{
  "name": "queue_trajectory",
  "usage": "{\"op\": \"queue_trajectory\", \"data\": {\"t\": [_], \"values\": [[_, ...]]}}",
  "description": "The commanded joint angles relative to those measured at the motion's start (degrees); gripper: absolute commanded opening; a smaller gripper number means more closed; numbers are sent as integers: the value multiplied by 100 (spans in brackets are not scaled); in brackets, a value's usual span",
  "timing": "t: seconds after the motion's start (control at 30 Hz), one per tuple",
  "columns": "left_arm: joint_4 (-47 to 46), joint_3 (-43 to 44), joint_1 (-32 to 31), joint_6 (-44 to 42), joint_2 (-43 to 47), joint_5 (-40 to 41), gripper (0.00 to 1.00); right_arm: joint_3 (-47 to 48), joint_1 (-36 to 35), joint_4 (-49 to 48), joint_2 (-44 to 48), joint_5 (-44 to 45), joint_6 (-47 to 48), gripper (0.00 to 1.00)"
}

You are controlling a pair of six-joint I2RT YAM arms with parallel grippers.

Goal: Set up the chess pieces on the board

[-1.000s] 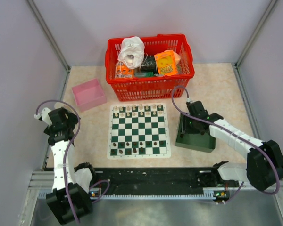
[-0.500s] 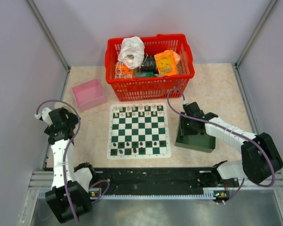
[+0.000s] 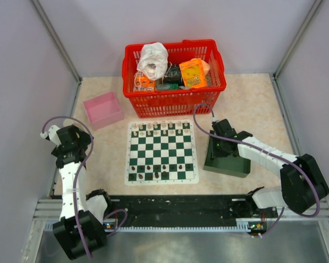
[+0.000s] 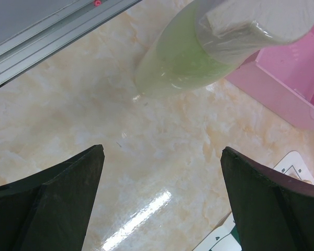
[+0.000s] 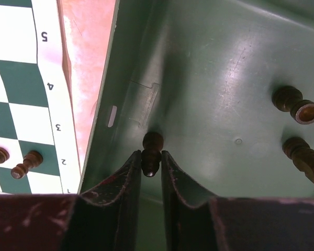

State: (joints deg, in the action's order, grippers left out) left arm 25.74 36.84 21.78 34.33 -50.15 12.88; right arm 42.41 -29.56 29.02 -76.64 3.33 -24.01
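The green-and-white chessboard (image 3: pixel 162 152) lies mid-table, with cream chessmen along its far rows and a few dark chess pieces (image 3: pixel 155 175) on its near rows. The dark green tray (image 3: pixel 230 161) sits right of the board. My right gripper (image 3: pixel 219 143) is down inside the tray. In the right wrist view the gripper (image 5: pixel 151 158) is shut on a dark chess piece (image 5: pixel 152 149) by the tray's left wall. Two more dark pieces (image 5: pixel 297 104) lie on the tray floor (image 5: pixel 220 78). My left gripper (image 3: pixel 71 147) is open and empty over bare table left of the board (image 4: pixel 161 151).
A red basket (image 3: pixel 208 90) full of items stands behind the board. A pink box (image 3: pixel 103 109) sits at the back left and shows in the left wrist view (image 4: pixel 298 89). A pale green and white cylinder (image 4: pixel 199 52) crosses that view. Enclosure walls stand on both sides.
My right gripper has shifted a little to the left inside the green tray. The left arm has barely moved.
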Motion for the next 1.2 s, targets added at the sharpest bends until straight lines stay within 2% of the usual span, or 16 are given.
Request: {"op": "queue_trajectory", "data": {"t": [0.0,0.23,0.43,0.53,0.9,1.17], "values": [[-209,43,46,-49,-4,30,99,364,-129,51,88,202,19,17],[-209,34,46,-40,5,47,99,1294,-743,1166,614,1230,98,14],[-236,-10,46,-22,14,-23,99,1805,-981,1659,1116,1091,-33,15],[-244,-45,46,4,23,-23,99,1902,-1410,1651,1108,1020,-200,15],[-174,-19,46,-31,128,3,99,1849,-3335,720,-95,897,-763,14],[-130,-10,46,-75,146,74,99,1937,-3908,245,-1308,1134,-825,15]]}}
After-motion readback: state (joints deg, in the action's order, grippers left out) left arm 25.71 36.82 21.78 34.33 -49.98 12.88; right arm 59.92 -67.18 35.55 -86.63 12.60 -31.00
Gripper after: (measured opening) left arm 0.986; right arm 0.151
